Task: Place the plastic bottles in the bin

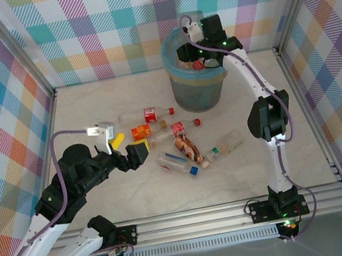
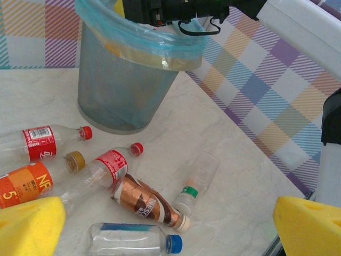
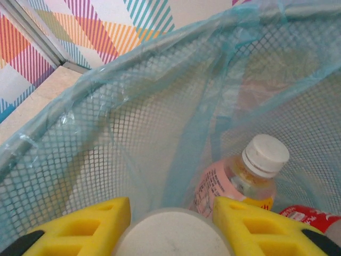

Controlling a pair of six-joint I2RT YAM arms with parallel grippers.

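Bottles (image 1: 186, 146) lie on their sides in a loose cluster at the middle of the pale table (image 1: 136, 193). The bin (image 1: 199, 93) stands upright at 1 o'clock from them, near the back wall, with a light blue bag (image 2: 133, 37) folded over its rim.

In the left wrist view, a red-label bottle (image 2: 40, 143) with a red cap lies at 9 o'clock. An orange-label bottle (image 2: 26, 184) lies just below it. A second red-label bottle (image 2: 109, 166) touches the brown bottle (image 2: 146, 205) near the centre. A clear bottle with a green band (image 2: 194, 184) lies at 3 o'clock of the brown one, and a clear blue-capped bottle (image 2: 136, 239) at 6 o'clock.

The left gripper (image 2: 168, 234) hangs over the 9 o'clock side of the cluster with its yellow fingers spread wide and nothing between them.

The right gripper (image 3: 171, 226) is over the mouth of the bin, fingers narrow and pressed on either side of a held bottle (image 3: 170, 242). Only its pale round end shows, so what kind it is cannot be told. Below it, inside the bin, a pink bottle (image 3: 240, 181) with a white cap leans against the mesh wall, beside something red-labelled (image 3: 309, 216).
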